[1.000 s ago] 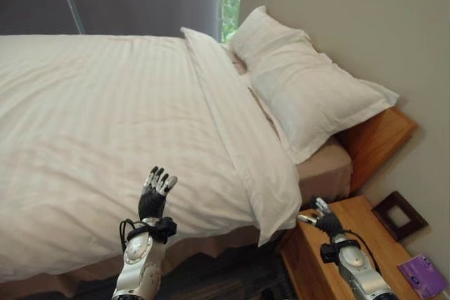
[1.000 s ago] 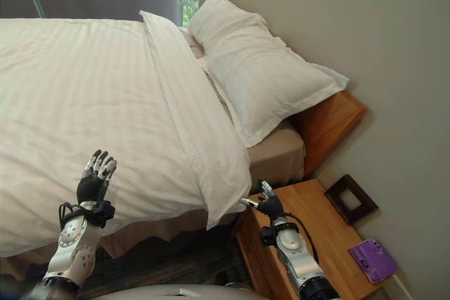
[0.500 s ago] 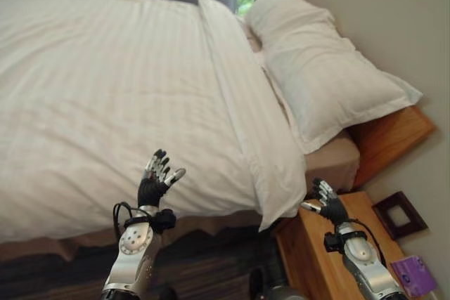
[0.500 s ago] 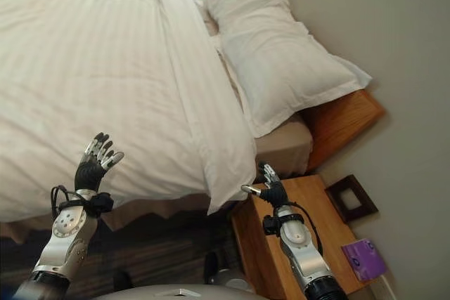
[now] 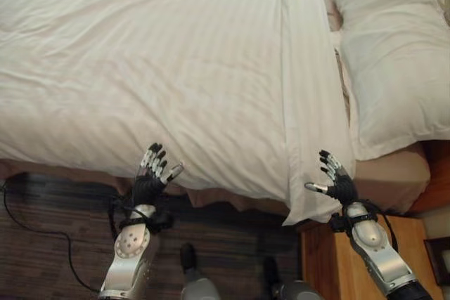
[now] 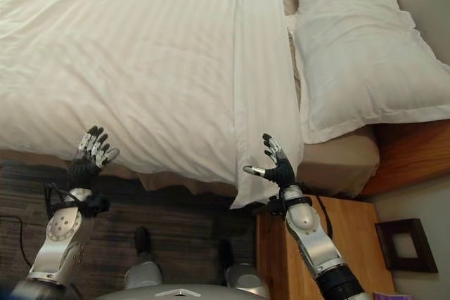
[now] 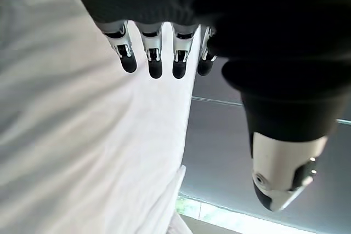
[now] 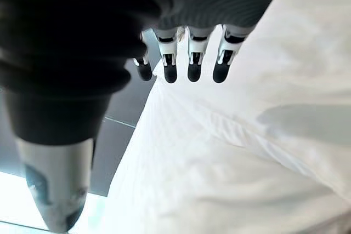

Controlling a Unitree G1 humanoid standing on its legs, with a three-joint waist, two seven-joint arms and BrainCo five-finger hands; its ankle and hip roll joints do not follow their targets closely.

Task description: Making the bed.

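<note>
White striped cloth is in front of both hands, which are just held out open as I move along the bed, and the bed looks almost made, so this seems to be a step before a last tug or smooth of the cover. Nearest, at the lower left of the left eye view, the left hand (image 5: pixel 150 177) is raised with its fingers straight and spread, holding nothing, just in front of the hanging edge of the duvet (image 5: pixel 162 75). At the lower right, the right hand (image 5: pixel 335 182) is also up and open, thumb out to the side, empty, just beside the drooping corner of the folded-back strip (image 5: pixel 313 117). I cannot tell for sure if either hand touches the cloth yet. Next, I will probably keep moving left along the bed toward its foot, with both hands open and empty. Below the right arm stands a wooden nightstand (image 6: pixel 351 244). Farther back, at the upper right, the pillow (image 5: pixel 397 61) lies at the head of the bed.
</note>
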